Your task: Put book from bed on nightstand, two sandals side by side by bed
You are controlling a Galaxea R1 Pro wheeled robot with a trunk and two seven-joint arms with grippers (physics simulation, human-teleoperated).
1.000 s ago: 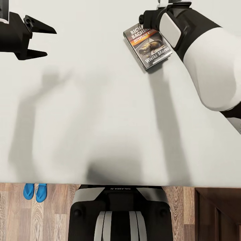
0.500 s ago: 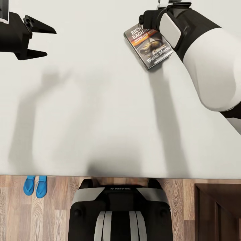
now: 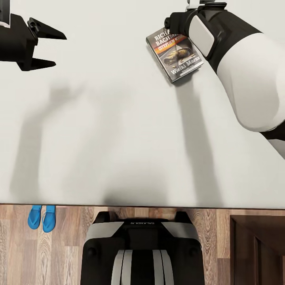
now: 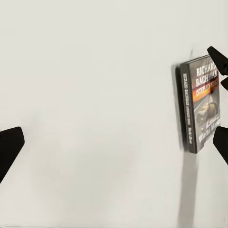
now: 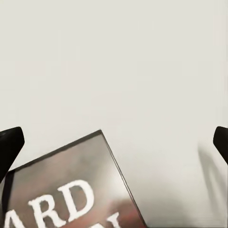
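Head view adds sandals on floor; both pincers spread, book ungrasped.

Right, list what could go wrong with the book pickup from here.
1. The book lies flat on the bed, so the open right gripper may struggle to get a finger under its thin edge and just push it along the mattress.
2. The right wrist view shows one corner of the cover between the fingertips; a corner grip could let it twist or slip.
3. The nightstand sits low beside the robot's base, a carry across the bed edge.
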